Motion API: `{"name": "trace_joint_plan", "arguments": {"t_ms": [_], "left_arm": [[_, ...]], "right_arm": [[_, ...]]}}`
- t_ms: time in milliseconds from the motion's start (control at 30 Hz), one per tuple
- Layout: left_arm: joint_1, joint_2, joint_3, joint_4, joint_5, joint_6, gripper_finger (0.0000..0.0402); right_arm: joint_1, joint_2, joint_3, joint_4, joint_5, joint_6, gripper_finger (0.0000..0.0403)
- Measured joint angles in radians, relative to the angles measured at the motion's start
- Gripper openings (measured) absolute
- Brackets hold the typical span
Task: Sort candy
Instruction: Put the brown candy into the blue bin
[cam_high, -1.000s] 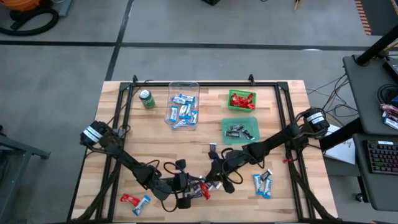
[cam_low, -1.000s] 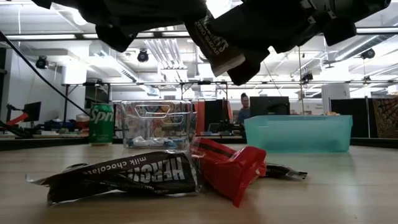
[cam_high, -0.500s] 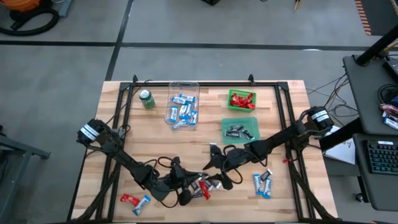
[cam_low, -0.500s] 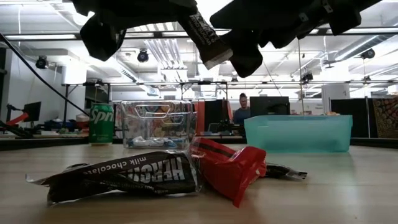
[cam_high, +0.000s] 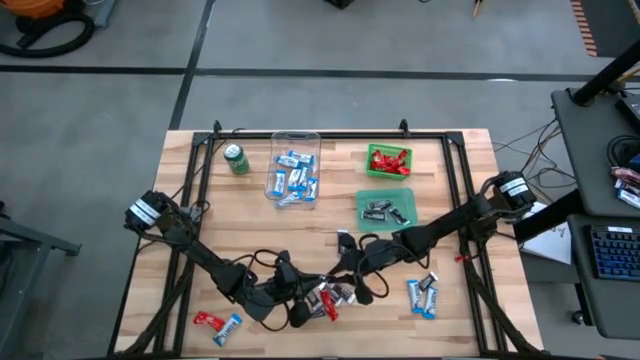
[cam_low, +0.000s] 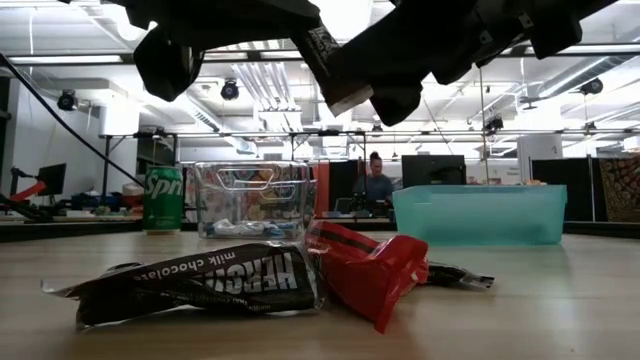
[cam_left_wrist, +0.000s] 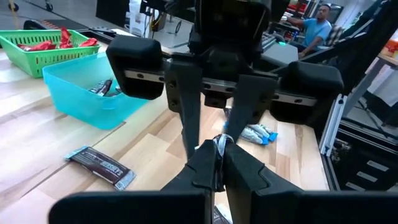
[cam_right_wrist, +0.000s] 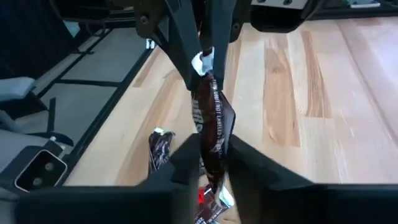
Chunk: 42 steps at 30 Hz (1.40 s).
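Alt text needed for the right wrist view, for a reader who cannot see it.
A dark brown wrapped candy bar hangs above the wooden table, pinched at its top by the left gripper and gripped lower down by the right gripper. Another dark bar lies on the table below.

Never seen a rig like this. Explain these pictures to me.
Two robot arms work at a wooden table. One picture looks straight down, one sits at tabletop level, one camera rides each wrist. At the back stand a green can, a clear box of blue-and-white candy, a green tray of red candy, a teal tub of dark candy. More loose candy lies near the front. The left gripper is pinched shut on a dark candy bar in the air; the right gripper meets the same bar.
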Motion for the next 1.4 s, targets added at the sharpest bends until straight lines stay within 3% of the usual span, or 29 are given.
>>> {"name": "trace_joint_plan", "arguments": {"t_ms": [100, 300, 567, 667, 800, 933, 1100, 1200, 1400], "left_arm": [[-0.005, -0.002, 0.000, 0.000, 0.000, 0.008, 0.0003], [-0.018, -0.045, 0.000, -0.033, 0.000, 0.019, 0.0032], [-0.046, -0.160, 0.000, -0.261, 0.000, 0.019, 0.0060], [-0.051, -0.192, 0.000, -0.330, 0.001, 0.019, 0.0061], [-0.051, -0.247, 0.000, -0.382, 0.063, 0.055, 0.0057], [-0.050, -0.305, 0.000, -0.422, 0.084, 0.162, 0.0048], [-0.043, -0.361, 0.000, -0.517, 0.082, 0.251, 0.0043], [-0.041, -0.378, 0.000, -0.608, 0.079, 0.265, 0.0042], [-0.040, -0.378, 0.000, -0.737, 0.080, 0.249, 0.0042]], "right_arm": [[0.000, -0.001, 0.000, 0.000, -0.003, -0.020, 0.0021], [-0.001, -0.030, 0.001, -0.067, -0.010, -0.013, 0.0015], [-0.051, -0.214, 0.000, -0.477, 0.036, 0.032, 0.0014], [-0.088, -0.305, 0.000, -0.665, 0.098, 0.047, 0.0013], [-0.192, -0.409, 0.000, -0.930, 0.187, 0.097, 0.0013], [-0.345, -0.437, 0.000, -1.132, 0.192, 0.118, 0.0013], [-0.512, -0.386, -0.002, -1.191, 0.169, 0.062, 0.0015], [-0.574, -0.366, -0.002, -1.161, 0.129, 0.032, 0.0038], [-0.623, -0.354, -0.002, -1.146, 0.125, -0.004, 0.0129]]}}
